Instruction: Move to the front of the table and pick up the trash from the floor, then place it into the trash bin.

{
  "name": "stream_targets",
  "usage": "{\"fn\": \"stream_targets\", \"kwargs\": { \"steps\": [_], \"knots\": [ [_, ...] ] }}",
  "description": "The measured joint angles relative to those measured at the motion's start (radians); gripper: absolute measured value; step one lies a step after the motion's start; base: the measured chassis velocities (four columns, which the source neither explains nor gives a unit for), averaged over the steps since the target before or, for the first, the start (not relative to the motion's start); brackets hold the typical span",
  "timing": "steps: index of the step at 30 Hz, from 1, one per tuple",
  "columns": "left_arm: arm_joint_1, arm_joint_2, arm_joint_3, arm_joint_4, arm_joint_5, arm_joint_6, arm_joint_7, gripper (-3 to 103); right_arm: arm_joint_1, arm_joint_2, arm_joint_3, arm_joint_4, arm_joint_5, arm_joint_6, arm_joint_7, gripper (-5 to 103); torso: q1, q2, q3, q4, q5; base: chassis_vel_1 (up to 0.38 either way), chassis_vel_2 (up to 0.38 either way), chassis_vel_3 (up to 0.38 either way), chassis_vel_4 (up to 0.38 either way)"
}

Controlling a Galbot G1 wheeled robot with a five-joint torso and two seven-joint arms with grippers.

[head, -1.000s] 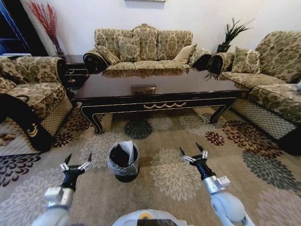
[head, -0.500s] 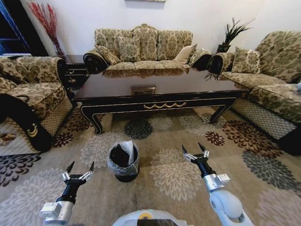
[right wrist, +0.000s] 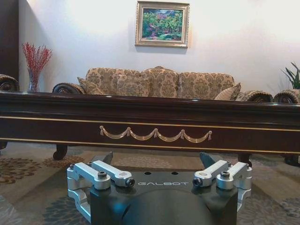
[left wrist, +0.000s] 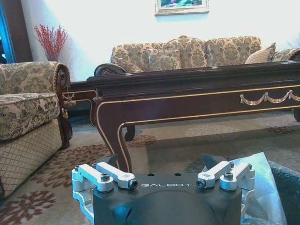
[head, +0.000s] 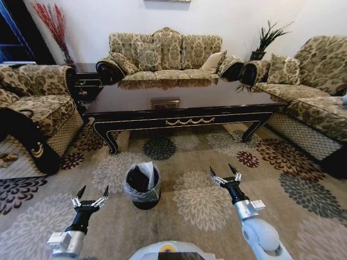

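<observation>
The dark wooden table [head: 217,96] stands ahead, its gold-trimmed front edge facing me. On the patterned carpet floor [head: 201,201] in front of it sits the black trash bin [head: 142,187], with a crinkled liner and a white piece sticking up inside. No loose trash shows on the carpet. My left gripper [head: 94,189] hangs open, left of the bin and nearer me. Right of the bin my right gripper [head: 220,168] is also open, with nothing in it. In the left wrist view the liner [left wrist: 262,185] lies close beside the left gripper [left wrist: 159,161]. The right gripper [right wrist: 157,159] faces the table [right wrist: 154,117].
A patterned sofa [head: 168,54] stands behind the table, an armchair [head: 32,108] at the left and another sofa [head: 314,81] at the right. A small dark side table [head: 84,81] fills the back left corner. Open carpet lies between me and the table.
The left gripper has drawn back toward me and lower, away from the bin. The right gripper has shifted slightly. Both stay open, and the bin has not moved.
</observation>
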Motion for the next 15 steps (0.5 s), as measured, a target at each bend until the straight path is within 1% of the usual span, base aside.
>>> {"fn": "stream_targets", "kwargs": {
  "steps": [4, 9, 13, 15],
  "knots": [
    [-0.001, 0.000, 0.000, 0.000, 0.000, 0.001, -0.001, 100, 0.000, 0.000, 0.000, 0.000, 0.000, 0.000, 0.000, 100, 0.000, 0.000, 0.000, -0.0001, 0.0000, 0.012, -0.015, -0.011, 0.014],
    [-0.001, 0.001, 0.001, 0.000, -0.001, 0.001, -0.001, 100, 0.000, 0.000, 0.000, 0.000, 0.000, 0.000, 0.000, 100, 0.000, 0.000, 0.000, 0.0000, -0.0001, 0.076, -0.080, -0.100, 0.086],
    [-0.001, 0.001, 0.001, 0.000, -0.001, 0.002, -0.002, 100, 0.000, 0.000, 0.000, 0.000, 0.000, 0.000, 0.000, 100, 0.000, 0.000, 0.000, -0.0001, 0.0000, 0.155, -0.171, -0.150, 0.167],
    [-0.001, 0.001, 0.001, 0.000, -0.001, 0.002, -0.002, 100, 0.000, 0.000, 0.000, 0.001, 0.000, 0.000, 0.000, 100, 0.000, 0.000, 0.000, 0.0000, -0.0001, 0.230, -0.241, -0.243, 0.227]
  ]
}}
